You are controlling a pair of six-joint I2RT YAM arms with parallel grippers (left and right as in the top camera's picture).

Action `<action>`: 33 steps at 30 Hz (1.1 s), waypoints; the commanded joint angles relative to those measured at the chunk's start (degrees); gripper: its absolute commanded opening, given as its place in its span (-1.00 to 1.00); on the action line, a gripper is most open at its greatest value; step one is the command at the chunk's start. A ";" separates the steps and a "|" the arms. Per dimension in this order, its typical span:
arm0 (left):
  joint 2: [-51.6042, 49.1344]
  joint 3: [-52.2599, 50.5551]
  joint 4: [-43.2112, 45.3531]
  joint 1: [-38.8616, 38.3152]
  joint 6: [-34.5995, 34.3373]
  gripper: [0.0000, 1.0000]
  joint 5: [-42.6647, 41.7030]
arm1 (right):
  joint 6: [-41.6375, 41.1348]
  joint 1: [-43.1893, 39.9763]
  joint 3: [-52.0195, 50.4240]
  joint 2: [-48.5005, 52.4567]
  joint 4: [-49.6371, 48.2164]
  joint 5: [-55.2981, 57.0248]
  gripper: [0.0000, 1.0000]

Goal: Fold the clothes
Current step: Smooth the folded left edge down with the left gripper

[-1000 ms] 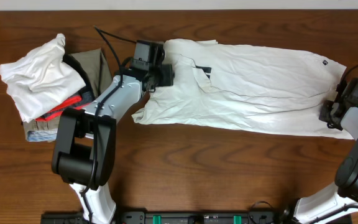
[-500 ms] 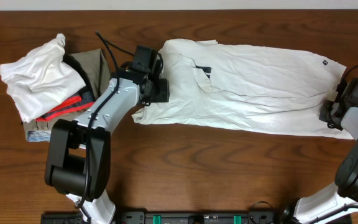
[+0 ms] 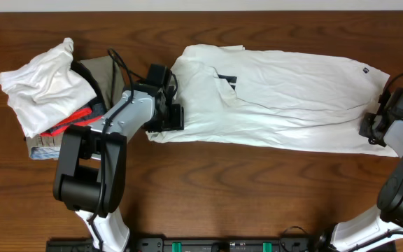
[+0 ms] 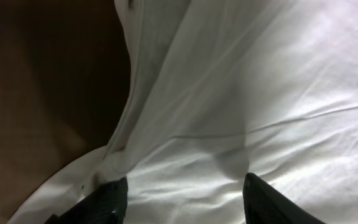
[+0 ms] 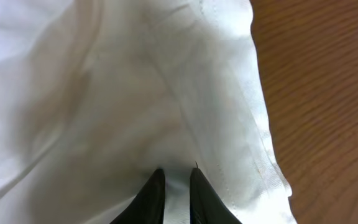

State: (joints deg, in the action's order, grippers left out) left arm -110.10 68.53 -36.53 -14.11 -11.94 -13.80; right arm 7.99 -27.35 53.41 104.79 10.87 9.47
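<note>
A long white garment (image 3: 285, 98) lies spread across the table from centre-left to the right edge. My left gripper (image 3: 171, 116) is open and low over the garment's lower-left corner. In the left wrist view its two fingers (image 4: 182, 199) stand wide apart with white cloth (image 4: 241, 93) between them. My right gripper (image 3: 369, 129) is at the garment's right end. In the right wrist view its fingers (image 5: 177, 186) are shut on a pinch of the white cloth (image 5: 104, 93) near its hemmed edge.
A pile of clothes sits at the far left: a crumpled white shirt (image 3: 44, 87), an olive garment (image 3: 109, 73), a red item (image 3: 70, 123) and a folded piece (image 3: 44, 148) beneath. Bare wooden table (image 3: 222, 189) lies in front of the garment.
My left gripper has moved down and left, from the collar area to the garment's lower-left corner. The garment's left edge shifted slightly. The right arm has not moved.
</note>
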 commanded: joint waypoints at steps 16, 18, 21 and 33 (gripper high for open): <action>-3.48 -1.03 -16.55 7.06 -3.37 0.22 -0.74 | -5.95 0.02 -1.44 1.29 7.32 -3.63 -0.61; -3.48 -1.03 -16.96 7.08 -3.37 0.22 -0.74 | -8.57 -0.13 -1.46 1.29 9.38 -2.56 -0.66; -3.48 -1.03 -18.80 7.08 -3.37 0.22 -0.74 | -12.24 -0.66 -1.46 1.29 12.33 -0.70 -0.69; -3.48 -1.05 -26.51 7.08 -3.34 0.22 -0.72 | -18.71 -3.87 -1.90 1.29 26.80 -0.28 -0.75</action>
State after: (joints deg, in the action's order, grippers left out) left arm -112.55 68.10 -61.78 -7.51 -15.03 -15.94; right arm -8.75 -29.85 55.46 102.10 33.95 7.38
